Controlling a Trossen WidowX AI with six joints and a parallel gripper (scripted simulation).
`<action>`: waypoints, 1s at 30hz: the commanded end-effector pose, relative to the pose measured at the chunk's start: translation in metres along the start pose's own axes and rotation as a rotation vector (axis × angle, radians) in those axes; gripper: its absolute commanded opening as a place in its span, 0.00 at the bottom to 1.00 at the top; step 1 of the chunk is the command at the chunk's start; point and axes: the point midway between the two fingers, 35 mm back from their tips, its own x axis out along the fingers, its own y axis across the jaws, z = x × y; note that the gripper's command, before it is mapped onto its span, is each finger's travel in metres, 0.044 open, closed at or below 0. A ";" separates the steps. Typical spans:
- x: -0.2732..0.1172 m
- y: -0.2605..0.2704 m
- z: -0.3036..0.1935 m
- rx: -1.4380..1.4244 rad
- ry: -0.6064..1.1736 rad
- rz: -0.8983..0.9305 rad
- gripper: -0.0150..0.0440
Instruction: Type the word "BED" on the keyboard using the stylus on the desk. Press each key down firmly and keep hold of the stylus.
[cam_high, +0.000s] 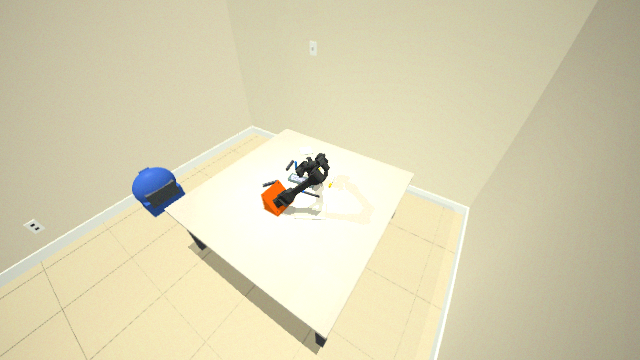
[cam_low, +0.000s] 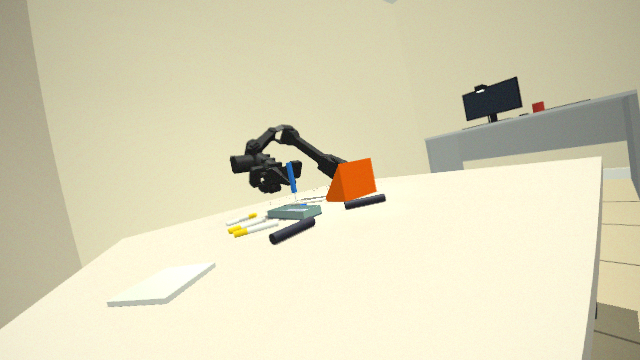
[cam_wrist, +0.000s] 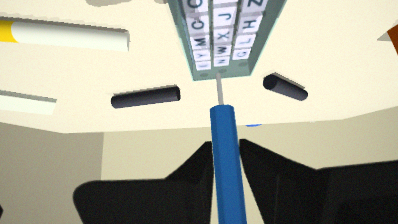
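My gripper (cam_wrist: 225, 146) is shut on the blue stylus (cam_wrist: 225, 155) (cam_low: 292, 177) (cam_high: 296, 165), holding it nearly upright with its thin grey tip pointing down. The keyboard (cam_wrist: 261, 46) (cam_low: 286, 215) (cam_high: 291, 178) is a narrow grey-green block with rows of white lettered keys. In the wrist view the tip overlaps the keyboard's far end edge, beyond the last keys. In the exterior view the tip appears slightly above the keyboard; no contact is visible. J, X, W, H, L, G and Z are readable; B, E and D cannot be made out clearly.
Black cylinders (cam_low: 292, 231) (cam_wrist: 145, 97) lie beyond the keyboard's far end. White markers with yellow caps (cam_low: 257, 229) lie beside it. An orange wedge (cam_low: 357, 180) (cam_high: 274, 199) stands near the arm's base. A flat white slab (cam_low: 165, 284) (cam_high: 305, 150) lies farther off.
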 end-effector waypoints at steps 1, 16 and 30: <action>0.027 0.010 -0.019 0.000 0.008 -0.006 0.25; 0.046 0.013 -0.008 0.000 0.010 -0.005 0.25; 0.050 0.013 -0.004 0.000 0.009 -0.005 0.39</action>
